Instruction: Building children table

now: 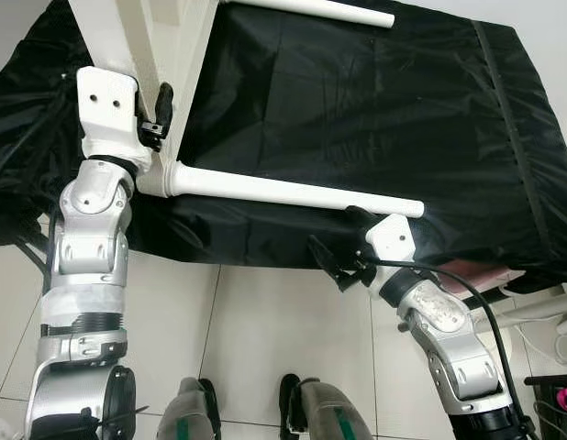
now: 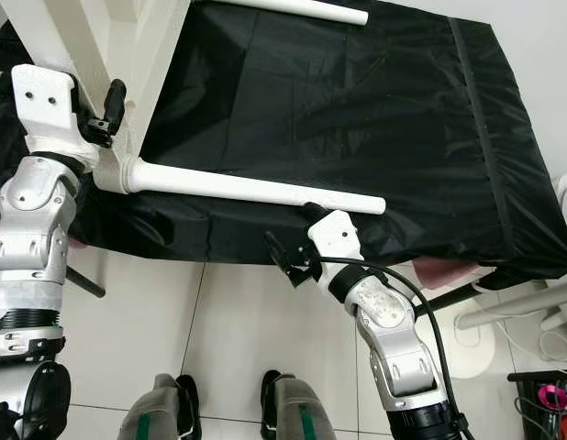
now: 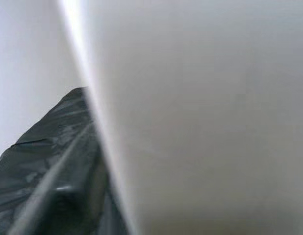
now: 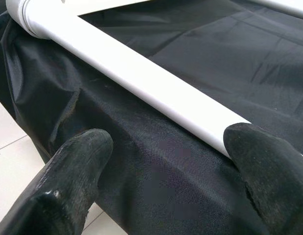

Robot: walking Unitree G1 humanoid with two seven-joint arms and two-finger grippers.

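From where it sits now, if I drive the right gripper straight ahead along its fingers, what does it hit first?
Most likely the white table leg, just ahead of the open right gripper fingertips; one finger already overlaps the leg's end, though depth is unclear.

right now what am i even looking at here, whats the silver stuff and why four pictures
The silver parts are the two arms of a humanoid robot, seen from a stereo camera on its head looking down; its feet show at the bottom edge. The other two pictures come from cameras on each wrist.

In front of it is a surface draped in black cloth. On it lies a white children's table tipped on its side, with white tube legs sticking out.

The left end effector is up against the table's frame; whether it grips cannot be told. The left wrist view is mostly blurred white surface, very close.

The right end effector is open, its black fingers resting by the free end of the near leg.
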